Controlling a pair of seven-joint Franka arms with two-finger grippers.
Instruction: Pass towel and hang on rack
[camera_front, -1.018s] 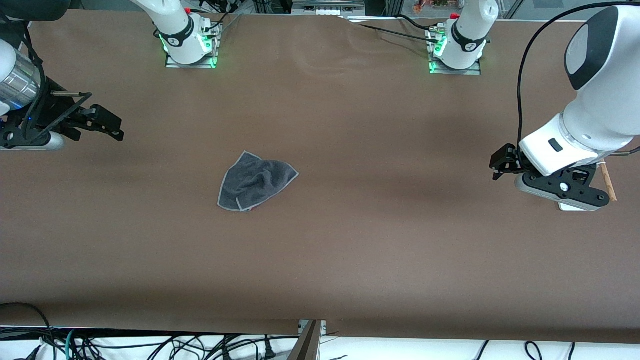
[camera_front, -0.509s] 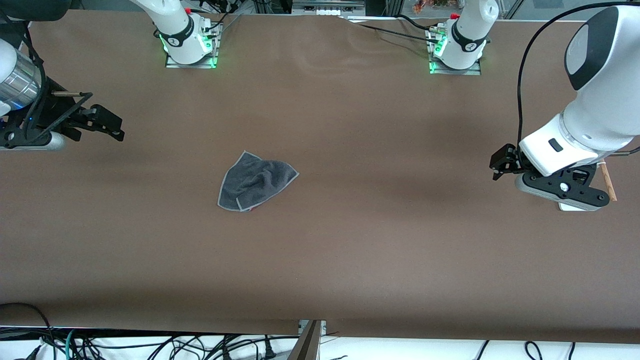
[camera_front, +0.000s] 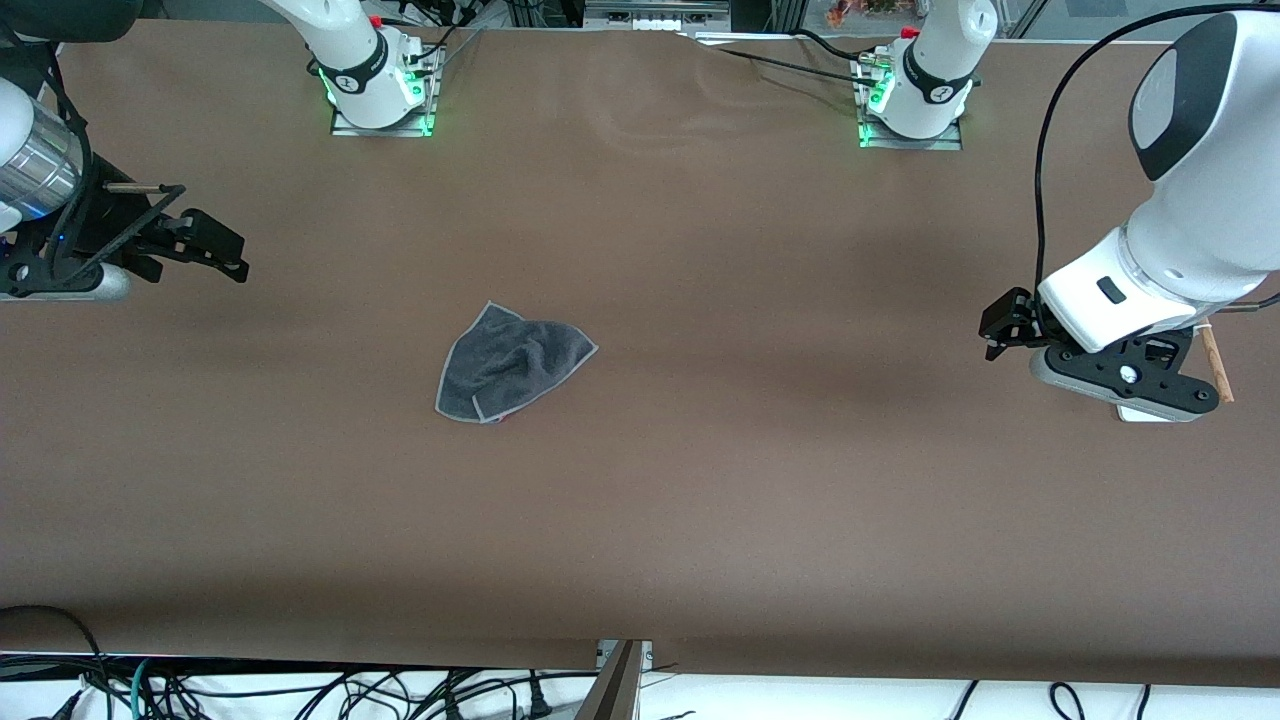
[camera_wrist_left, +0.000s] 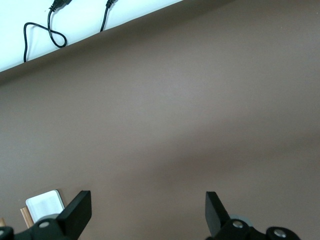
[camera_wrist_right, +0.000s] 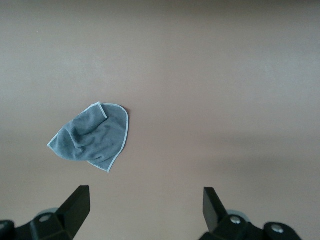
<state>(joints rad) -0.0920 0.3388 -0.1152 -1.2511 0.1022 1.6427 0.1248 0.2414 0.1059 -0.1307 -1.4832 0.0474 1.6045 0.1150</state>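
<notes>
Brown desk (camera_front: 760, 500), bare around a crumpled dark grey towel (camera_front: 512, 364) with light grey edging, toward the right arm's end. Rack (camera_front: 1216, 365) mostly hidden under the left arm. Left claw (camera_front: 1003, 327) and right claw (camera_front: 222, 250) released, holding nothing, waiting over the desk. No change from earlier frames.

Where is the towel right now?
The towel lies crumpled on the bare table, toward the right arm's end, untouched; the right wrist view shows it too.
</notes>
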